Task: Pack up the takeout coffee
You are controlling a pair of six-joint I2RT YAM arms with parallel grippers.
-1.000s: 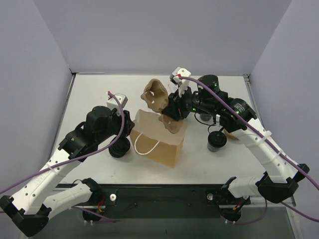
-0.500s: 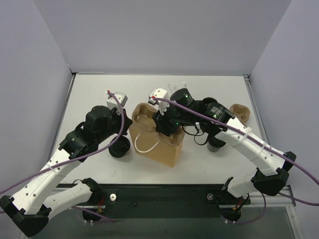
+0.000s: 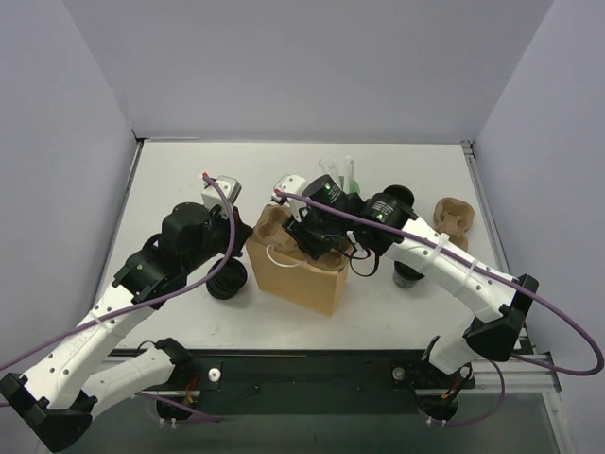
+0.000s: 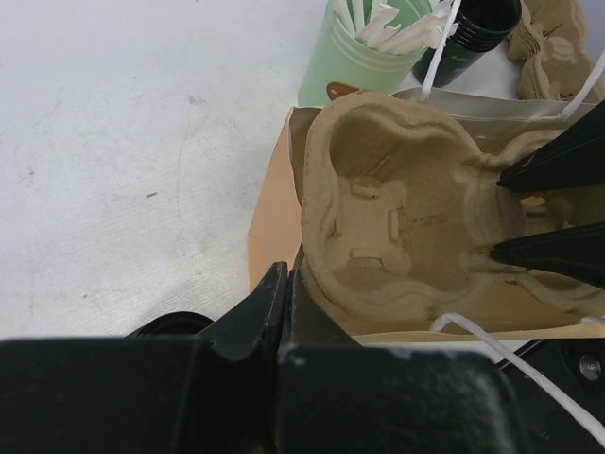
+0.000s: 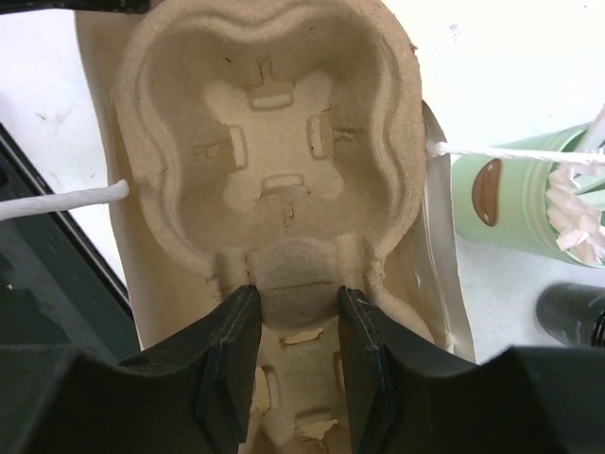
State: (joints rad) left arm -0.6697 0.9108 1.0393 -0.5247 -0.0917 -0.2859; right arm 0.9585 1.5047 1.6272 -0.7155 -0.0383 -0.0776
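Note:
A brown paper bag point(image 3: 302, 284) point(image 4: 269, 213) point(image 5: 95, 170) stands mid-table. Its mouth holds a pulp cup carrier point(image 3: 274, 225) point(image 4: 397, 208) point(image 5: 274, 123), lying flat. My right gripper point(image 3: 307, 241) point(image 4: 499, 213) point(image 5: 298, 322) is shut on the carrier's middle bridge. My left gripper point(image 3: 248, 230) point(image 4: 284, 284) is shut on the bag's left rim. The takeout coffee point(image 4: 477, 28) point(image 5: 572, 317) point(image 3: 401, 195), a black lidded cup, stands behind the bag next to the green cup, apart from both grippers.
A mint-green cup with white straws point(image 3: 340, 175) point(image 4: 354, 61) point(image 5: 501, 199) stands behind the bag. Spare pulp carriers point(image 3: 452, 216) point(image 4: 558, 47) lie at the right. A stack of black lids point(image 3: 227, 280) sits left of the bag. Another black round object point(image 3: 408, 274) stands under my right arm.
My right arm swung left and down, bringing the carrier from above the bag into its mouth. My left gripper stayed shut on the bag's rim.

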